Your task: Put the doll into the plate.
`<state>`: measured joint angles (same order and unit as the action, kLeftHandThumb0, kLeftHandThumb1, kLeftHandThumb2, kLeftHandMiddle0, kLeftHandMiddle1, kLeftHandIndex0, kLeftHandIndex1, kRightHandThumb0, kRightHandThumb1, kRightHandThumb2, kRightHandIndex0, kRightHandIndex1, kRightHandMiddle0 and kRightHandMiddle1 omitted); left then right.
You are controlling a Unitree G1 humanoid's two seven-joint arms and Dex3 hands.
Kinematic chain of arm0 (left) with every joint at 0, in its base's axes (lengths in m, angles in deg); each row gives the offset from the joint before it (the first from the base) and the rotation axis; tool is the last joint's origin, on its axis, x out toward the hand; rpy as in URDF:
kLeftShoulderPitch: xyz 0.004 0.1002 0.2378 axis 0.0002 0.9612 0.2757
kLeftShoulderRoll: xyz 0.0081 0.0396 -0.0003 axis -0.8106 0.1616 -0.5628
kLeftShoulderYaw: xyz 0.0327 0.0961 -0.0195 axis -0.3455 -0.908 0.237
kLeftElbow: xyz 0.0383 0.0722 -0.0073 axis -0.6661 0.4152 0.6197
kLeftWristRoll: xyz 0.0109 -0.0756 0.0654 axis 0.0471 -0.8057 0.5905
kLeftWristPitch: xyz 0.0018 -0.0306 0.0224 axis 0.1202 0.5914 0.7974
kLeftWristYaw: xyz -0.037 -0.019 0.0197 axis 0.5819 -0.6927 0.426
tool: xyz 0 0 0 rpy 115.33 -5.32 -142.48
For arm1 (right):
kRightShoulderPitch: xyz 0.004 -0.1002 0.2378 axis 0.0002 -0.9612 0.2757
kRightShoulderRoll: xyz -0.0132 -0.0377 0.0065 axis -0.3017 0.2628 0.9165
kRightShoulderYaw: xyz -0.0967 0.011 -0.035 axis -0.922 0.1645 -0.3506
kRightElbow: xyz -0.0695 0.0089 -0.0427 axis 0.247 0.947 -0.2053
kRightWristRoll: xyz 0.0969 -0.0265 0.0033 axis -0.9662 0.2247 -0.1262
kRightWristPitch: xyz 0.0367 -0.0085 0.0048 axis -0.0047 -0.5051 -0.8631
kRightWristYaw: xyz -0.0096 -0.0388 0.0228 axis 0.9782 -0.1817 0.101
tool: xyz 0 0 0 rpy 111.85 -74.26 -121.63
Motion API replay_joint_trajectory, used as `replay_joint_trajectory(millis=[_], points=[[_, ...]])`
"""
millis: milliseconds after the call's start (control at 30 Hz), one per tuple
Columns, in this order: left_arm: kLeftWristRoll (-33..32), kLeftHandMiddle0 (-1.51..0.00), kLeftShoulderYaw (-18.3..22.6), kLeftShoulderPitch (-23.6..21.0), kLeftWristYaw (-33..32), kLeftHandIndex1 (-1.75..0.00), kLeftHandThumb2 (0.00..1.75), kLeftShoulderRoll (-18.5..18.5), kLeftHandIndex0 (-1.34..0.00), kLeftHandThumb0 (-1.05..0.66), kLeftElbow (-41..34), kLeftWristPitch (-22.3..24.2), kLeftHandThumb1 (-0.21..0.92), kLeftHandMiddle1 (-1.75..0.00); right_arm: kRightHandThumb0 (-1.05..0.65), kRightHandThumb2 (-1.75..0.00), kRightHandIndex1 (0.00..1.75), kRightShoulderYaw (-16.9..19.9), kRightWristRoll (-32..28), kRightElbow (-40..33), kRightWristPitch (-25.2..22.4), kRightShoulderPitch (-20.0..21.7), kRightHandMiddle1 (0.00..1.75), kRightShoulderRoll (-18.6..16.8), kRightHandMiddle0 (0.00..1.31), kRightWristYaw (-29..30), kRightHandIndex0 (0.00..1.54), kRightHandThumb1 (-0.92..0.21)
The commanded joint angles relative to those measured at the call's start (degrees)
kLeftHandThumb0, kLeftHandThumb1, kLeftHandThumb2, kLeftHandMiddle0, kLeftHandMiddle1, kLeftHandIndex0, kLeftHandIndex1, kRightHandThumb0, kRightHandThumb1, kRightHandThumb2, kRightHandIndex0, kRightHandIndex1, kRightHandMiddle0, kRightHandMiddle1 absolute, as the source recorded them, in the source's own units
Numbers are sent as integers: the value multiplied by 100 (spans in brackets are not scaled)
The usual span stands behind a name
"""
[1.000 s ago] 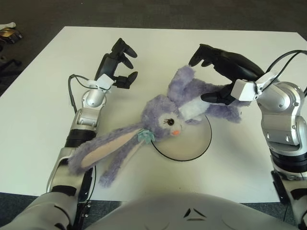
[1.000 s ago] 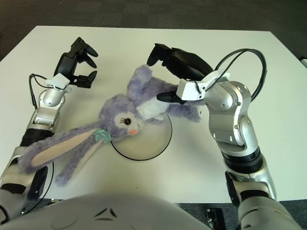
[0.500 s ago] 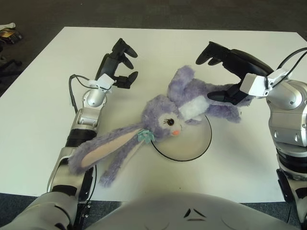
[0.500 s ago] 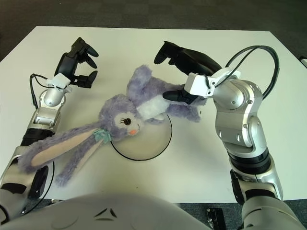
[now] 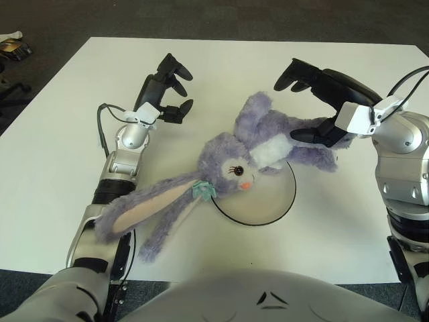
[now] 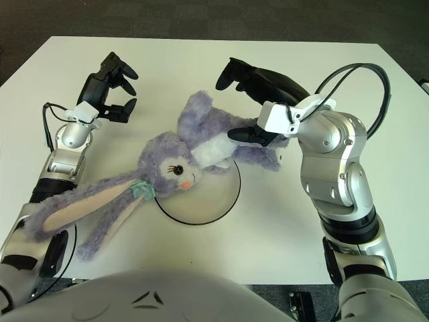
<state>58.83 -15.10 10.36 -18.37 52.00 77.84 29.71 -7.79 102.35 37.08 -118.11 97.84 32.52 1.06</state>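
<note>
**Doll half on the plate, right hand spread above it**

The left hand (image 5: 167, 90) shows far left, well apart from the doll, fingers loosely spread and holding nothing. The doll (image 5: 231, 164) sprawls across the table (image 5: 53, 154): ears trail left off the plate (image 5: 268, 208), head on its rim, body beyond the far rim. The right hand (image 5: 315, 100) hovers over the doll's body, fingers wide, gripping nothing. Placement looks incomplete; the next move probably calls for regrasping the body and pulling it onto the plate.

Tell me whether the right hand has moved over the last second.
Yes. The right hand has shifted toward the robot's right, away from the plate, fingers open above the doll.
</note>
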Motion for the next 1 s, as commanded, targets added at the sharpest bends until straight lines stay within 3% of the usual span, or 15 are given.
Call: replay_joint_trajectory(millis=[0, 467, 533, 600, 733, 967], points=[[16, -66, -14, -112, 14, -175, 110, -2, -29, 0, 43, 13, 44, -149, -25, -125, 93, -35, -4, -96, -27, 80, 126, 84, 0, 2, 8, -14], [-46, -66, -46, -137, 93, -175, 109, 22, -29, 0, 127, 25, 44, -148, -25, -125, 93, -52, -21, -113, -53, 76, 126, 109, 0, 22, 7, -14], [-67, -66, -44, -141, 118, -175, 109, 29, -29, 0, 136, 39, 45, -148, -25, -125, 93, 1277, -878, 1120, -469, 616, 126, -582, 0, 712, 7, -14], [-88, -67, -49, -155, 142, -175, 109, 37, -29, 0, 167, 75, 45, -147, -1, -139, 102, 1701, -1117, 1690, -489, 818, 133, -701, 2, 1103, 3, -10], [-87, -67, -51, -173, 151, -175, 109, 46, -30, 0, 205, 110, 45, -147, 13, -147, 110, 1678, -1264, 1801, -324, 835, 136, -631, 2, 1232, 1, -7], [-135, -66, -38, -189, 204, -175, 110, 51, -29, 0, 251, 192, 44, -149, 17, -150, 122, 1808, -1997, 2120, -246, 1016, 140, -783, 7, 1414, 2, -6]])
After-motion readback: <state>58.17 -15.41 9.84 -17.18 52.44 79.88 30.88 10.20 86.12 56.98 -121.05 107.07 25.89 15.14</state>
